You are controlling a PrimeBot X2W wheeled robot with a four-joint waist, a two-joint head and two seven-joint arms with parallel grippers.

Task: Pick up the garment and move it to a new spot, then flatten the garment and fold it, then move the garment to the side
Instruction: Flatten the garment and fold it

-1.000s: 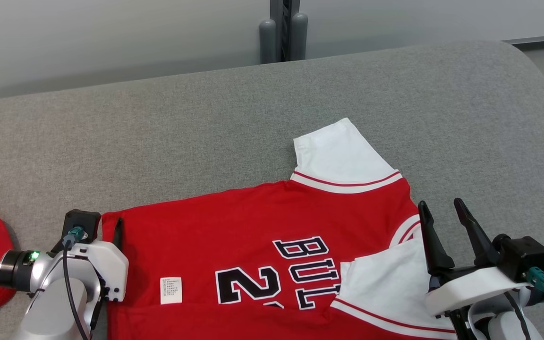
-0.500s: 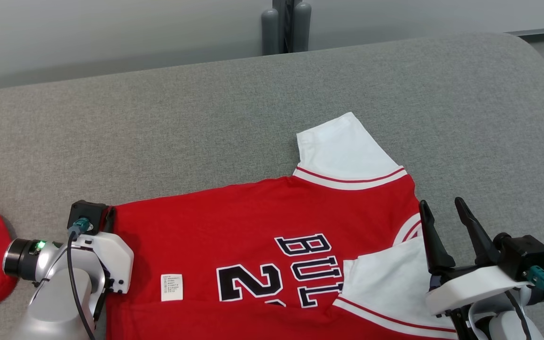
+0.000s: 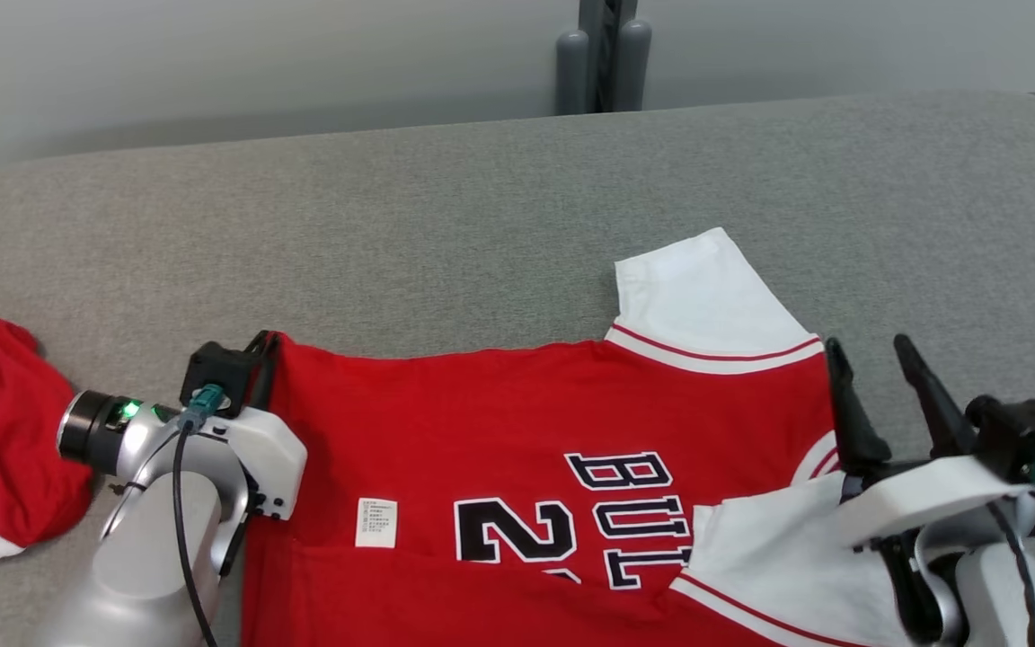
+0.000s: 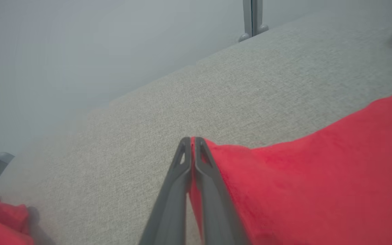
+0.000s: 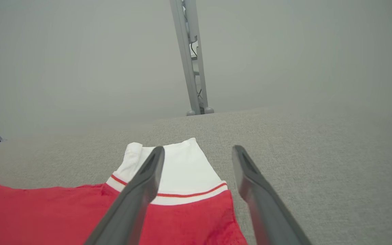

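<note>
On the table (image 3: pixel 392 225), left gripper (image 4: pixel 191 141) pinches the red jersey (image 3: pixel 499 404).
Jaws wide, right gripper (image 3: pixel 868 343) hovers by its white sleeve (image 3: pixel 706 288).

place: I work in what looks like a robot lab or test room | surface: a wide tabletop (image 3: pixel 446 207) covered in plain grey cloth, its far corner rounded | behind: a bare pale wall (image 3: pixel 212 63) | fixture: a grey metal upright (image 3: pixel 603 54) carrying a thin dark cable (image 5: pixel 193 51) stands at the tabletop's far edge
</note>
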